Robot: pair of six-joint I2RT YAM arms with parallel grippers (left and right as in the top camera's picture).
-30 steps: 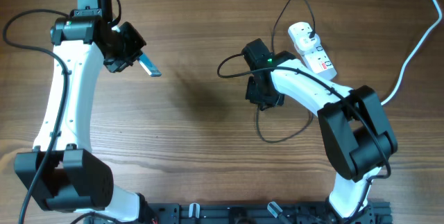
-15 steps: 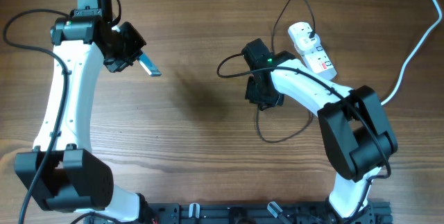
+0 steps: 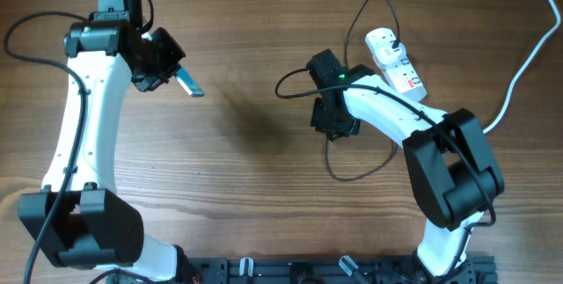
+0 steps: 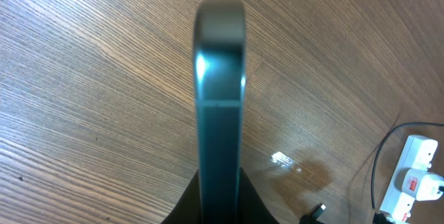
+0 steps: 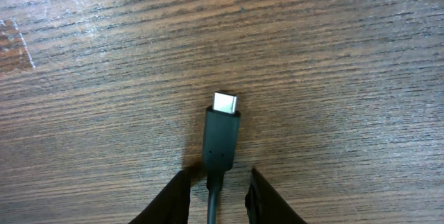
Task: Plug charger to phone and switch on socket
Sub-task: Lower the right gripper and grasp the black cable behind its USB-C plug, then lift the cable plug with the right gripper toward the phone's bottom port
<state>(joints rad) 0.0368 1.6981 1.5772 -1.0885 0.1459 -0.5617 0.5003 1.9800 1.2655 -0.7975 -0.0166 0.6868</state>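
My left gripper [image 3: 167, 69] is shut on the phone [image 3: 188, 83] and holds it off the table at the upper left. The left wrist view shows the phone [image 4: 220, 99] edge-on, teal and standing up between the left gripper [image 4: 220, 182] fingers. The charger's black plug [image 5: 222, 137] lies flat on the wood with its metal tip pointing away. My right gripper [image 5: 217, 186] is low over it, open, with a gap between each finger and the cable. The thin black cable [image 3: 356, 177] loops back to the white adapter [image 3: 380, 42] on the socket [image 3: 400, 69].
The socket's thick white cord [image 3: 528, 47] runs off the table's upper right. The socket [image 4: 416, 182] and the plug tip [image 4: 316, 212] also show at the lower right of the left wrist view. Bare wooden table [image 3: 255, 170] lies between the arms.
Nothing has visibly shifted in the overhead view. Both arms stay where they were, the phone still in the left gripper.
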